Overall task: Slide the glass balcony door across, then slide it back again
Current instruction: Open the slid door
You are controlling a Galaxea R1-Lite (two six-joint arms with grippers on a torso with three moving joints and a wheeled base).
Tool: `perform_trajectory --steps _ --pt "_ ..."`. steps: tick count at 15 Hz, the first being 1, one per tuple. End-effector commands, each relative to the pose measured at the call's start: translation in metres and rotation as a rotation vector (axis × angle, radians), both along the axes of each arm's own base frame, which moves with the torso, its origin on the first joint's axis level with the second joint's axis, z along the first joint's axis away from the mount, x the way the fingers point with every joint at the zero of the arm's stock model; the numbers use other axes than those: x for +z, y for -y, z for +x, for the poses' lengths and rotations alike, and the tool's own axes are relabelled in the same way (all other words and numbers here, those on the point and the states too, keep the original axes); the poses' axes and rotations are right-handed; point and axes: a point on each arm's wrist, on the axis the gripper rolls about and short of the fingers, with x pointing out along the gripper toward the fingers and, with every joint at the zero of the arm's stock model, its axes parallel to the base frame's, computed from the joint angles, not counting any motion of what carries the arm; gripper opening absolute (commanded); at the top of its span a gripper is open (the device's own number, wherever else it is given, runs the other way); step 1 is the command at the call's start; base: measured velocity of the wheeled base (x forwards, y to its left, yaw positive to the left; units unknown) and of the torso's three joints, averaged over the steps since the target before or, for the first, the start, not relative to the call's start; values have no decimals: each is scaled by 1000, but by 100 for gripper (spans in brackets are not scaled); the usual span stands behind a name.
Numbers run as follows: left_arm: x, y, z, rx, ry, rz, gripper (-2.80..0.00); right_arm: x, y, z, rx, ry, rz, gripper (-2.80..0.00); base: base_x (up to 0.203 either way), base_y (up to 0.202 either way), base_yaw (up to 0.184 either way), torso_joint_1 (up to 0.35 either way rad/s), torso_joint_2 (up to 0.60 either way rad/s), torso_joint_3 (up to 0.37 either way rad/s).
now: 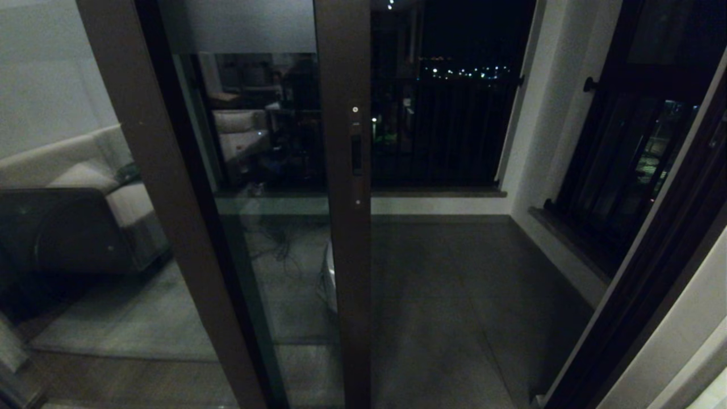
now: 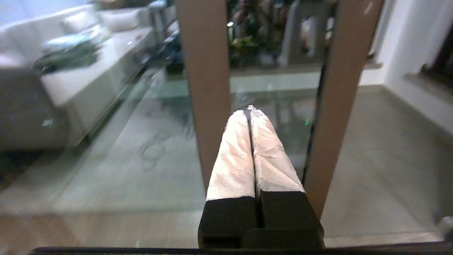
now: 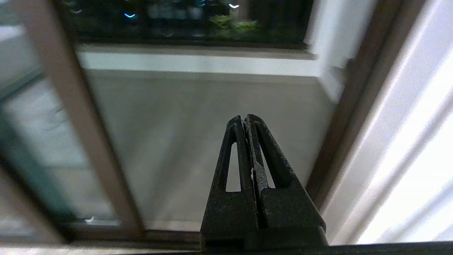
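Note:
The glass balcony door (image 1: 343, 267) stands partly slid across. Its dark brown edge stile carries a recessed slot handle (image 1: 356, 154), and a frosted band (image 1: 244, 25) crosses its top. To the right of the stile the doorway is open. Neither arm shows in the head view. In the left wrist view my left gripper (image 2: 248, 110) is shut and empty. Its taped fingers (image 2: 233, 152) point at the glass between two brown stiles, the door's edge stile (image 2: 341, 88) close beside them. My right gripper (image 3: 245, 118) is shut on nothing and faces the open gap past the door's stile (image 3: 70, 106).
The tiled balcony floor (image 1: 454, 295) lies beyond the opening, with a dark railing (image 1: 443, 136) at its far end. The dark door jamb (image 1: 642, 272) and a barred window (image 1: 630, 147) bound the right side. Another brown stile (image 1: 164, 199) stands on the left, with a sofa (image 1: 85, 182) seen in the glass.

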Motion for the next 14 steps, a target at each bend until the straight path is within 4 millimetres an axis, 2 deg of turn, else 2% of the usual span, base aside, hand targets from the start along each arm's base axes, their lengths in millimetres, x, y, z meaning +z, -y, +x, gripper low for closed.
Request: perform_trajectory --steps 1,3,5,7,9,11,14 --pt "42 1 29 -20 -89 0 -280 -8 0 3 -9 -32 -42 -280 0 0 0 0 0 0" --pt "86 1 69 -32 -84 -1 -280 -8 0 2 -4 -31 -16 -280 0 0 0 0 0 0" --pt "130 5 117 -74 -40 -4 -280 -8 1 2 -26 -28 71 -280 0 0 0 0 0 0" --pt "160 25 163 -209 -13 -37 -280 -8 1 3 -47 -27 86 -280 0 0 0 0 0 0" --pt "173 64 195 -403 -28 -94 -280 -8 1 2 -47 -26 85 -280 0 0 0 0 0 0" --pt "177 102 209 -556 -60 -135 -280 -8 1 2 -47 -26 85 -280 0 0 0 0 0 0" --pt "160 152 239 -661 -165 -127 -280 -8 1 2 -47 -26 87 -280 0 0 0 0 0 0"
